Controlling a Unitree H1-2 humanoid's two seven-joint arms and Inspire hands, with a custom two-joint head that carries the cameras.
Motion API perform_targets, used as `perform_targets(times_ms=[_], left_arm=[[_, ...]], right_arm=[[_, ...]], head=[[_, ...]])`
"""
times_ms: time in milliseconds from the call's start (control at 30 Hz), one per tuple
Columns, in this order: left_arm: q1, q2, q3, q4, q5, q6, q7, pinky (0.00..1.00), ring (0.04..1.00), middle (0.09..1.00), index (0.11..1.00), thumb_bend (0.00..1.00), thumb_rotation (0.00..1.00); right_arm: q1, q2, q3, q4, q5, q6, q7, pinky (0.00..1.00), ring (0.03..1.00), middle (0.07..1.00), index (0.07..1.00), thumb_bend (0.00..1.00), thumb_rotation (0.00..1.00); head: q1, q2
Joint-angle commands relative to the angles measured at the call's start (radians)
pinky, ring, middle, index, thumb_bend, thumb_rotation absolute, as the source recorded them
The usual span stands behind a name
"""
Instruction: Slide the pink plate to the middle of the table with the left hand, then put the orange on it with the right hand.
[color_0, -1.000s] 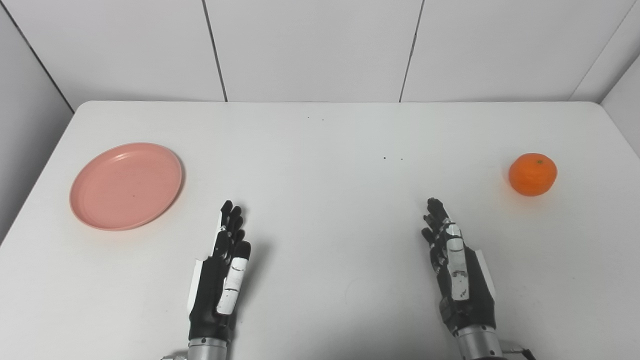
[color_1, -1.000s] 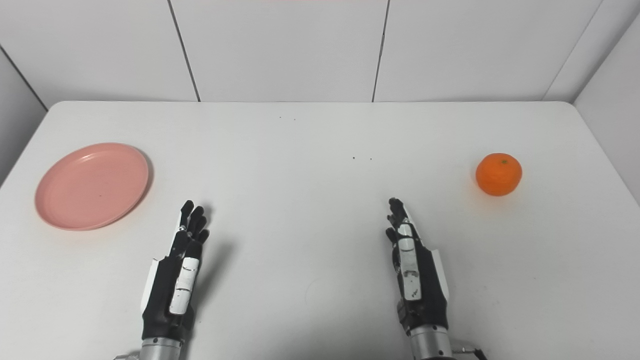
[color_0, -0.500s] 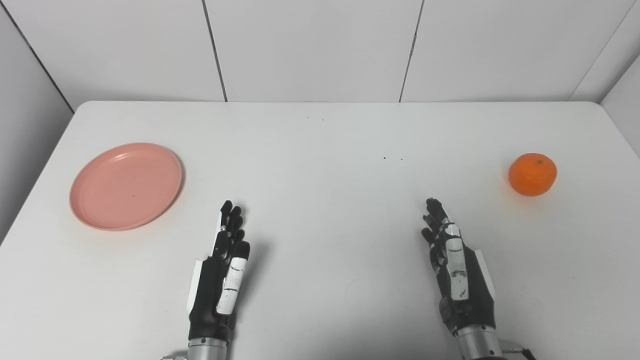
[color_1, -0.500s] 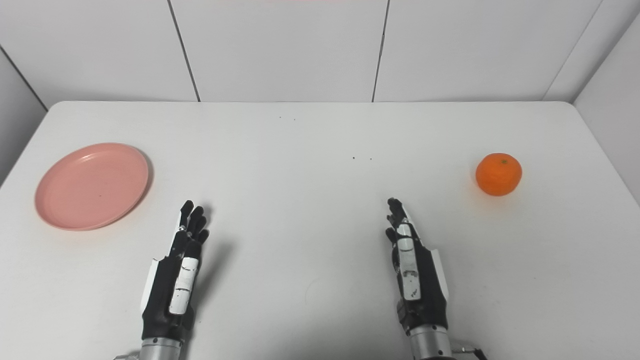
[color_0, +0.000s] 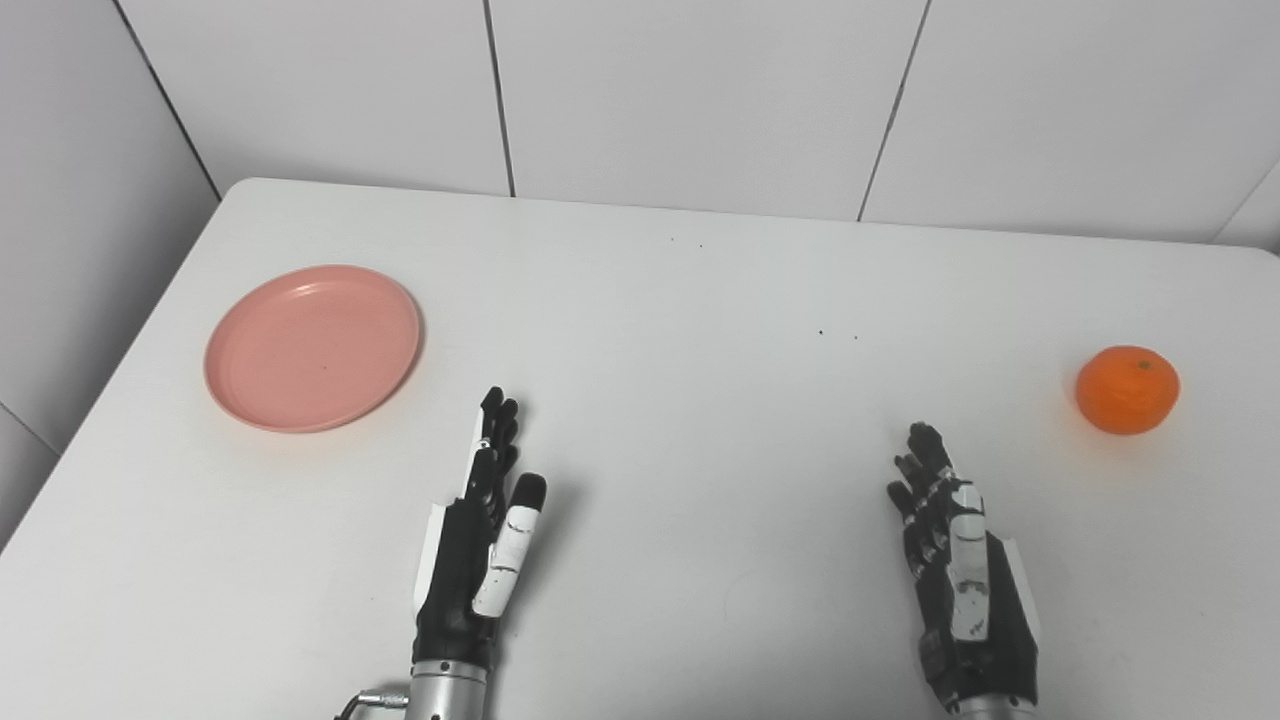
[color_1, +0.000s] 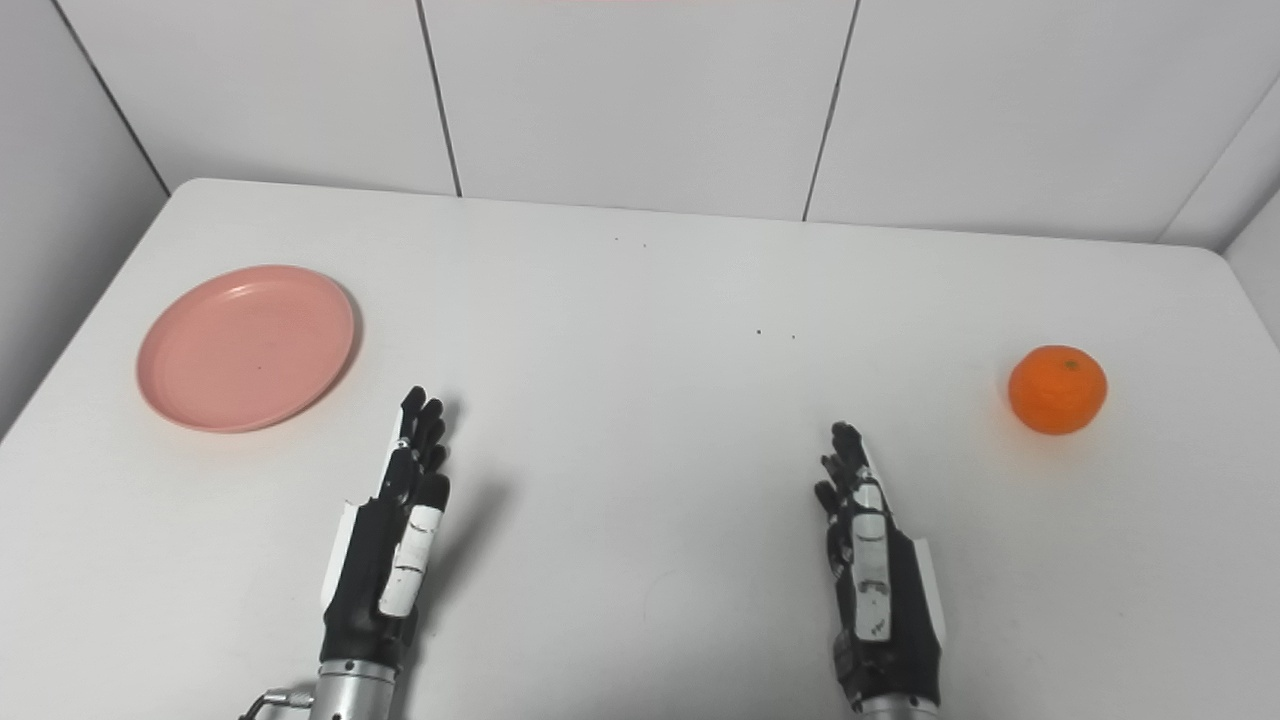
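The pink plate (color_0: 312, 347) lies flat on the left part of the white table (color_0: 660, 300), with nothing on it. An orange (color_0: 1127, 389) sits near the table's right edge. My left hand (color_0: 480, 540) is held edge-up over the near left-centre of the table, fingers straight and apart from the thumb, holding nothing; the plate is up and to its left, well clear. Over the near right stands my right hand (color_0: 960, 565) in the same edge-up pose, open and holding nothing, with the orange farther back and to its right.
White wall panels rise behind the table's far edge (color_0: 700, 205). A grey wall (color_0: 80, 200) runs close along the table's left side. A few small dark specks (color_0: 838, 334) mark the middle of the tabletop.
The whole picture has shifted and tilted, so the camera turned to the left. The plate and orange stay in place on the table. Both hands keep their open pose.
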Motion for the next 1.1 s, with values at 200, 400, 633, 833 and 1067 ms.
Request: perform_targets(times_ms=[200, 400, 633, 833, 1067], left_arm=[[0.104, 0.009, -0.015, 0.174, 0.016, -0.007, 0.035, 0.94, 0.988, 1.000, 0.968, 0.80, 0.84], [0.098, 0.005, -0.022, 0.195, 0.026, -0.009, 0.045, 0.90, 0.970, 0.989, 0.956, 0.79, 0.81], [0.087, 0.004, -0.021, 0.224, 0.014, -0.029, 0.049, 0.90, 0.965, 0.986, 0.946, 0.77, 0.77], [0.084, 0.003, -0.018, 0.234, 0.013, -0.028, 0.047, 0.90, 0.965, 0.984, 0.940, 0.77, 0.75], [0.081, 0.010, -0.015, 0.246, 0.014, -0.047, 0.047, 0.89, 0.960, 0.980, 0.934, 0.77, 0.75]], right_arm=[[0.102, -0.070, -0.034, 0.079, 0.010, -0.033, 0.034, 1.00, 1.000, 0.996, 0.952, 0.77, 1.00], [0.093, -0.064, -0.052, 0.111, 0.013, -0.051, 0.044, 1.00, 1.000, 1.000, 0.966, 0.77, 1.00], [0.083, -0.066, -0.057, 0.141, 0.011, -0.067, 0.050, 1.00, 1.000, 1.000, 0.974, 0.76, 1.00], [0.078, -0.068, -0.057, 0.155, 0.005, -0.073, 0.050, 1.00, 1.000, 1.000, 0.973, 0.74, 1.00], [0.079, -0.063, -0.052, 0.161, 0.001, -0.073, 0.049, 1.00, 1.000, 1.000, 0.972, 0.72, 1.00]], head=[[0.057, -0.041], [0.086, -0.089], [0.100, -0.121], [0.104, -0.139], [0.098, -0.145]])
